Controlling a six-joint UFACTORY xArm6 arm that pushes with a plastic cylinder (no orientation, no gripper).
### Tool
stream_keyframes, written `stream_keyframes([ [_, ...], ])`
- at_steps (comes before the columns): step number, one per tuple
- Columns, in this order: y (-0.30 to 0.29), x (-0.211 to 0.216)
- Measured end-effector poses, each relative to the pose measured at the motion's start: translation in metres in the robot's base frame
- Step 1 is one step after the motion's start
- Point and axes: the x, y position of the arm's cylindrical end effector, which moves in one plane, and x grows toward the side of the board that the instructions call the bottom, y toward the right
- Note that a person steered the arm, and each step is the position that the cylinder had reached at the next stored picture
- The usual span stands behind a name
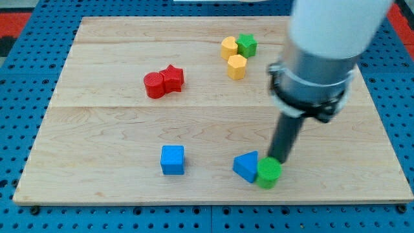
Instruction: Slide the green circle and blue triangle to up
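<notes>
Wooden counter (97,116) on blue pegboard. No gripper on this rig, just a rod; my tip (274,160) sits touching the green circle (268,173) from its top side, nr the counter's bottom edge, right of centre. Blue triangle (246,166) touches the circle's left. Blue cube (173,160) further left, apart.

Robotics lab: wooden board (116,123) on blue pegboard bench (19,97).
</notes>
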Motion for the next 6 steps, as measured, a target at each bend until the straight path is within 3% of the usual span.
stream_keyframes([
  [1, 0.000, 0.007],
  [2, 0.060, 0.007],
  [3, 0.082, 0.055],
  [4, 0.077, 0.061],
  [6, -0.010, 0.061],
])
